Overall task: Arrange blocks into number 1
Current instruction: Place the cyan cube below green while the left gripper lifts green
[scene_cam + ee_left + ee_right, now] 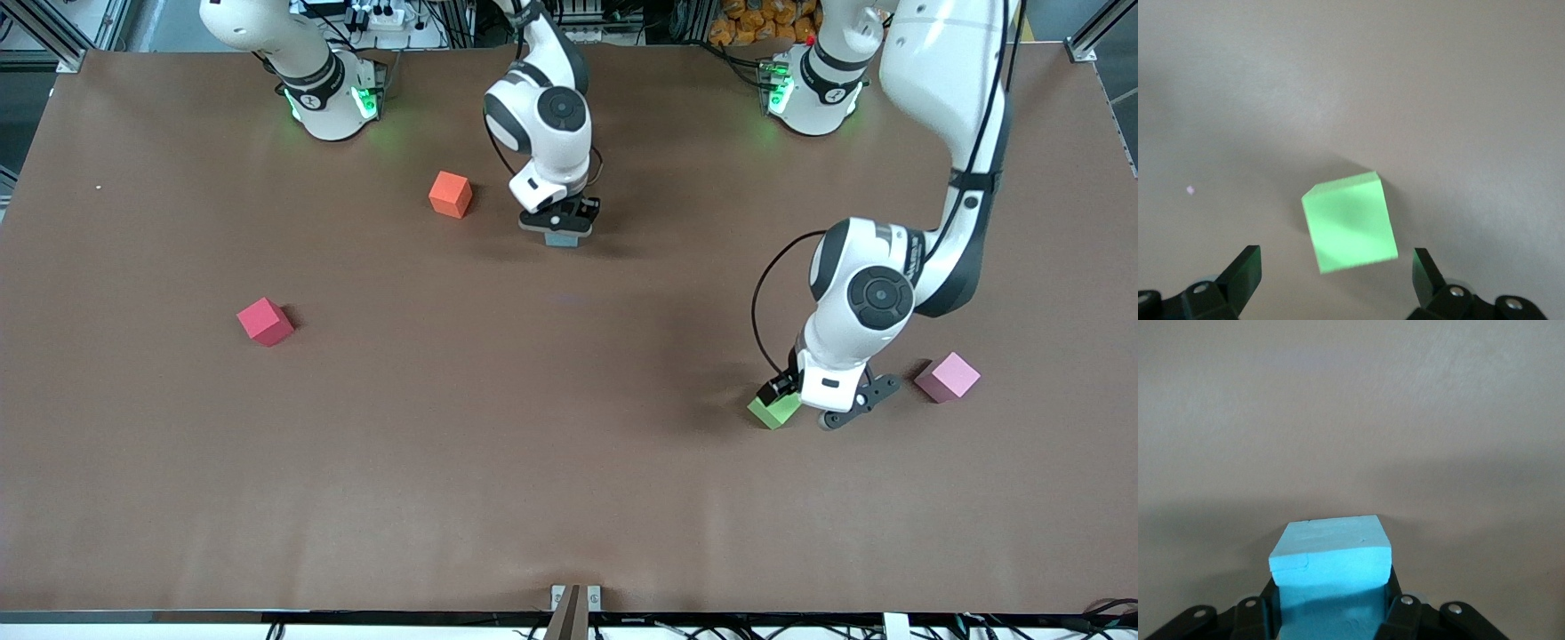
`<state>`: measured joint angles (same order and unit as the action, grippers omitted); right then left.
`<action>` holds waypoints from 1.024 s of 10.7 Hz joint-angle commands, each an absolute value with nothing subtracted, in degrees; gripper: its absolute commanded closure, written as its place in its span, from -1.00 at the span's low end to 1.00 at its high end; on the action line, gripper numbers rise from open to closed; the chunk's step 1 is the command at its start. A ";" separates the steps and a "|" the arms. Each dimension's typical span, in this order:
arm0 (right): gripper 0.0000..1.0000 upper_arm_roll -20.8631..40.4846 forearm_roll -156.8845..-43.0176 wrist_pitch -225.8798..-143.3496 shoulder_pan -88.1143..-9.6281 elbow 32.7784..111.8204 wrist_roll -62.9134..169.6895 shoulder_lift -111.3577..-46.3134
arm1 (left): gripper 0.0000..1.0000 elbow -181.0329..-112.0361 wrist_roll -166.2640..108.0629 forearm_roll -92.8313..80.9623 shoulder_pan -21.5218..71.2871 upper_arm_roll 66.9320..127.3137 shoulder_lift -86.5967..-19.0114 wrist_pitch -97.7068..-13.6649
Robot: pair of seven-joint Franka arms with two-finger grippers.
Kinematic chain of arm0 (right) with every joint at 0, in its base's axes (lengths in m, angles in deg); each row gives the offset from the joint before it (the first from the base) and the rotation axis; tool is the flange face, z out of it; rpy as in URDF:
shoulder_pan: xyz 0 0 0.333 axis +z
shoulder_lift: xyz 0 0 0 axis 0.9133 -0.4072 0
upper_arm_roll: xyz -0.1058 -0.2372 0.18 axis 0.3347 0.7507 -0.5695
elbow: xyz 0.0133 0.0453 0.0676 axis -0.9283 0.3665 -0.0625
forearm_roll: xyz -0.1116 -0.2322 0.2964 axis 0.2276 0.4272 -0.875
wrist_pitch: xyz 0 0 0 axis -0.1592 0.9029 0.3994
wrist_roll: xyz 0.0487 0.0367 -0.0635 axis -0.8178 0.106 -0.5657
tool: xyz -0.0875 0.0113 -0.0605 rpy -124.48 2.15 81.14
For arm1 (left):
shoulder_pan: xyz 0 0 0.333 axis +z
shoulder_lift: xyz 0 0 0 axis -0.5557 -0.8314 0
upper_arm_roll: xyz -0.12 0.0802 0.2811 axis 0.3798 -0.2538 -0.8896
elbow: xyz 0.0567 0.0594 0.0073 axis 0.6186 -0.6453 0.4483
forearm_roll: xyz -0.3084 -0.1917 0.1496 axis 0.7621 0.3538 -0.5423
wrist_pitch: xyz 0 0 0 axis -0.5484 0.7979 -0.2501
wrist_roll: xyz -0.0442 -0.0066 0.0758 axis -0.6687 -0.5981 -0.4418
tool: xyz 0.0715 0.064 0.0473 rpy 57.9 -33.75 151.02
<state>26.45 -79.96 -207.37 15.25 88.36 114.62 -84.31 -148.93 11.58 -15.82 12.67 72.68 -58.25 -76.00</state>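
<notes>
Front view shows 2 Franka arms reaching over a brown table (569,498). At the left arm's end of the table, the left gripper (805,411) sits low over a bright green block (774,410), its jaws spread wide and gripping nothing. From the left wrist view, that green block (1350,223) lies on the table between the 2 open fingers (1238,273), turned at an angle to them and touching neither. A pink block (948,377) rests on the table just beside that gripper, nearer to the left arm's end.

The right gripper (560,233) is down near the middle of the table, jaws closed on a light blue block (562,238). Its wrist view shows the light blue block (1331,570) clamped between the fingers (1401,613).

An orange cube (450,194) sits near that gripper, toward the right arm's end. A red cube (265,321) lies nearer to the front camera and farther toward the same end.
</notes>
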 commanded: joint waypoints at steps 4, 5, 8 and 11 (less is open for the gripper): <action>0.41 26.95 -80.68 -208.13 17.44 91.40 117.56 -82.44 | -1.00 -145.96 11.38 -11.94 11.70 71.33 -62.69 -78.44; -0.92 26.95 -80.68 -207.78 17.44 91.40 118.18 -82.44 | -1.00 -145.96 11.30 -12.20 11.70 71.33 -62.86 -78.53; -1.00 27.82 -80.68 -207.25 17.09 91.23 118.80 -81.39 | -1.00 -145.96 11.21 -12.37 11.70 71.33 -64.71 -78.79; -1.00 35.71 -80.60 -205.41 16.82 91.14 114.43 -81.04 | 0.38 -146.05 1.96 -12.12 11.70 71.33 -64.89 -79.59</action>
<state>31.76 -79.95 -206.83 16.56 89.60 117.26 -83.26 -147.09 8.04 -13.55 12.55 72.32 -64.42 -79.25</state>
